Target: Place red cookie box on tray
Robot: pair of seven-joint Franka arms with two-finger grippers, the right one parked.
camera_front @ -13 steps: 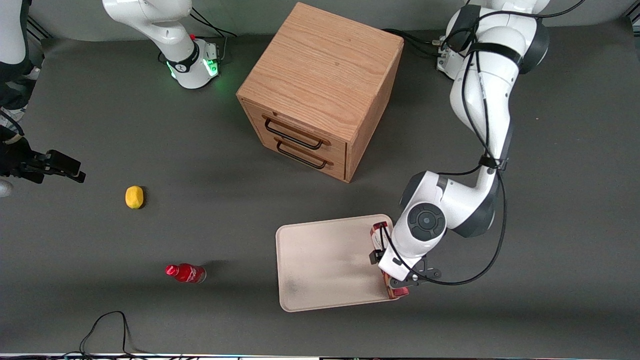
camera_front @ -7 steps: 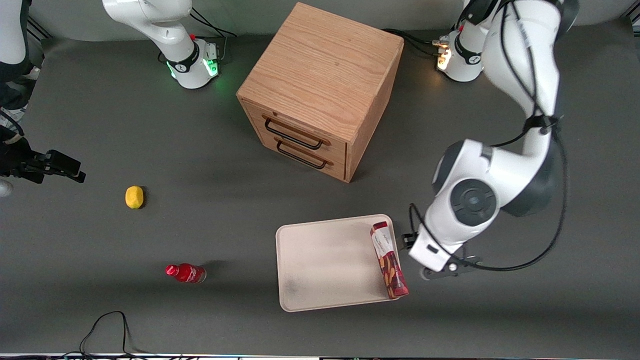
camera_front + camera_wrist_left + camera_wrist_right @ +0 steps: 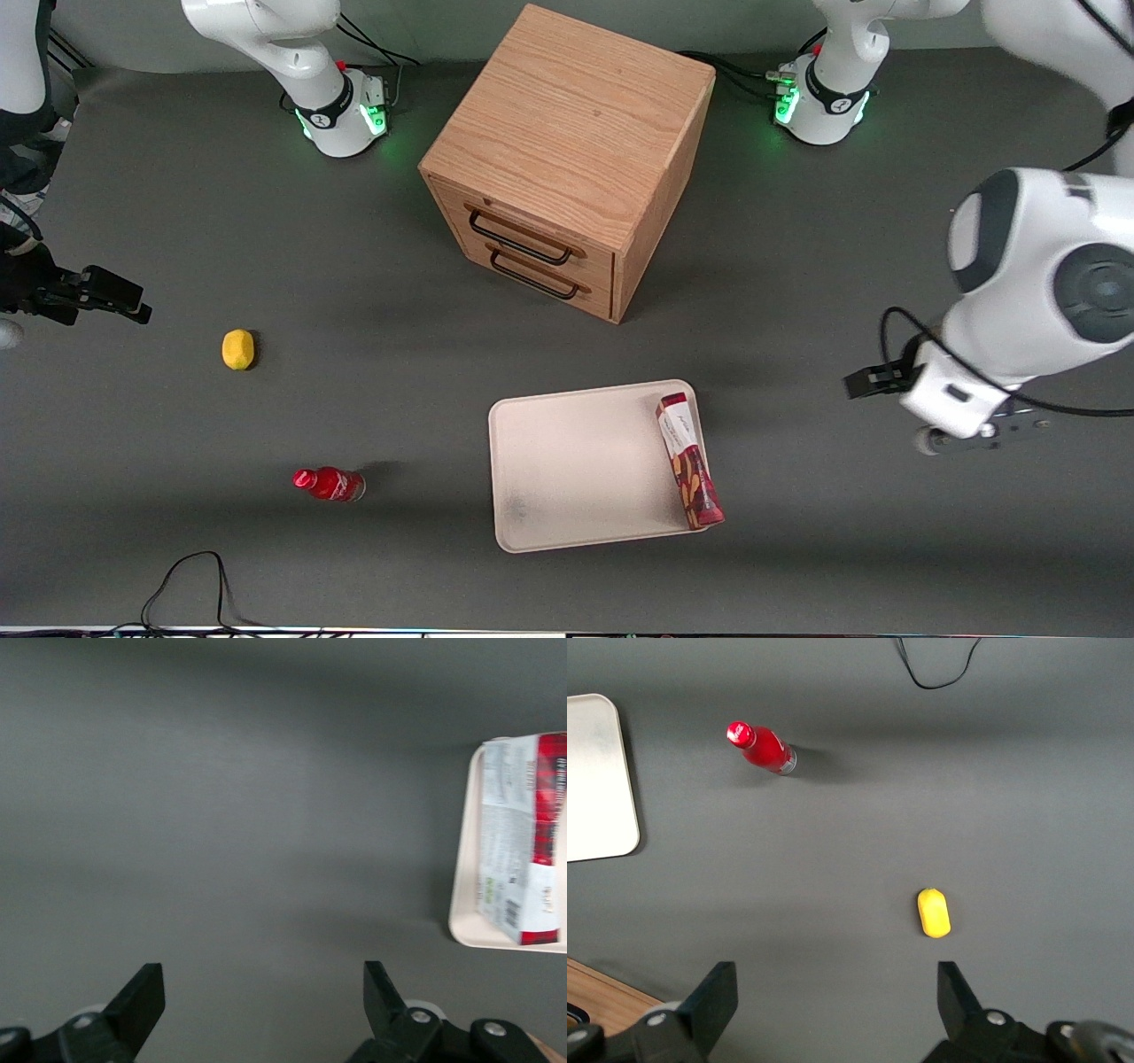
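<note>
The red cookie box (image 3: 689, 462) lies flat on the cream tray (image 3: 576, 470), along the tray's edge toward the working arm's end. Its nearer end overlaps the tray's corner rim. My left gripper (image 3: 961, 416) is raised over bare table, well off the tray toward the working arm's end. In the left wrist view the gripper (image 3: 263, 979) is open and empty, with grey table between its fingers. The box (image 3: 523, 837) and the tray rim (image 3: 462, 859) also show there, apart from the fingers.
A wooden two-drawer cabinet (image 3: 567, 151) stands farther from the camera than the tray. A small red bottle (image 3: 330, 484) and a yellow fruit (image 3: 237, 348) lie toward the parked arm's end. A black cable (image 3: 186, 576) loops at the near edge.
My gripper has let go of the cookie box, risen and swung away toward the working arm's end. The box stays on the tray.
</note>
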